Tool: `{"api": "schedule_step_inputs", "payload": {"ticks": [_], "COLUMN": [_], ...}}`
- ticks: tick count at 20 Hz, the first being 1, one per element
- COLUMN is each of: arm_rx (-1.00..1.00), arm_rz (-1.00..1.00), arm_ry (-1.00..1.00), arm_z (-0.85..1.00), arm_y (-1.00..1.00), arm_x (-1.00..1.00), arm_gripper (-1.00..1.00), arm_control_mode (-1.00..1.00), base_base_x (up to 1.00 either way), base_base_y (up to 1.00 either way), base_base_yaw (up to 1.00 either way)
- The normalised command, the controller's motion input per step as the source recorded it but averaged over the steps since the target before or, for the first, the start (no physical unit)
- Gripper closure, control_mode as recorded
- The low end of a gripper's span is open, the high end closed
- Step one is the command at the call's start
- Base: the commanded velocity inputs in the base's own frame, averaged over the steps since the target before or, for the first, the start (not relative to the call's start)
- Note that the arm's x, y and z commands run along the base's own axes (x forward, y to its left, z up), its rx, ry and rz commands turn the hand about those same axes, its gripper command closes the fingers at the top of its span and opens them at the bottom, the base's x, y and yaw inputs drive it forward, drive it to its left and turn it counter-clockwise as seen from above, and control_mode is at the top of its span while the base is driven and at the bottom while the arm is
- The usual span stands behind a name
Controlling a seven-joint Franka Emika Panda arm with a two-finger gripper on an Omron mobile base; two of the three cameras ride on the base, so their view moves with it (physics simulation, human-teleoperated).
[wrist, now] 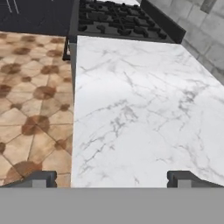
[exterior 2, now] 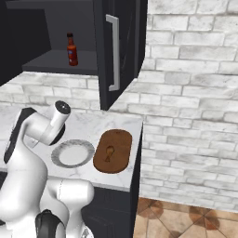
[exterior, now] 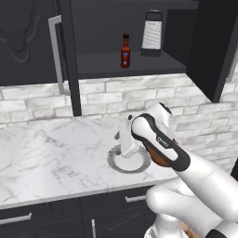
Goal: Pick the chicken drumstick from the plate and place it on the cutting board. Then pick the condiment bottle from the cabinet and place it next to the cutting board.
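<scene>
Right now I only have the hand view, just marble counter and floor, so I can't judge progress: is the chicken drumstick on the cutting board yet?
Observer: Yes, the chicken drumstick lies on the cutting board, beside the plate.
Operator: And the condiment bottle?
Observer: The condiment bottle stands upright on the shelf of the cabinet, whose doors are open.
Operator: Anything near it?
Observer: A box grater stands further right on the shelf in the left base view, apart from it.

walls: whitewashed brick (exterior 2: 186, 69) | surface: white grey-veined marble (exterior: 51, 148) over dark drawers (exterior: 28, 218) with silver handles | floor: brown patterned tiles (wrist: 30, 100) | appliance: black stove (wrist: 118, 19) at the surface's far end
</scene>
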Motion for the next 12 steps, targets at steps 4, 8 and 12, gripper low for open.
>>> {"api": "schedule_step_inputs", "payload": {"ticks": [4, 8, 12], "arm_rx": [0.1, 0.08, 0.06], "arm_rz": [0.11, 0.08, 0.02], "arm_ry": [-0.12, -0.1, -0.07], "arm_z": [0.19, 0.28, 0.37], "arm_y": [0.14, 0.1, 0.01], "arm_x": [-0.06, -0.12, -0.09], "arm_gripper": [-1.0, -1.0, -1.0], "arm_control_mode": [-1.0, -1.0, -1.0], "base_base_x": [0.0, 0.0, 0.0], "base_base_y": [0.0, 0.0, 0.0], "base_base_yaw": [0.0, 0.0, 0.0]}}
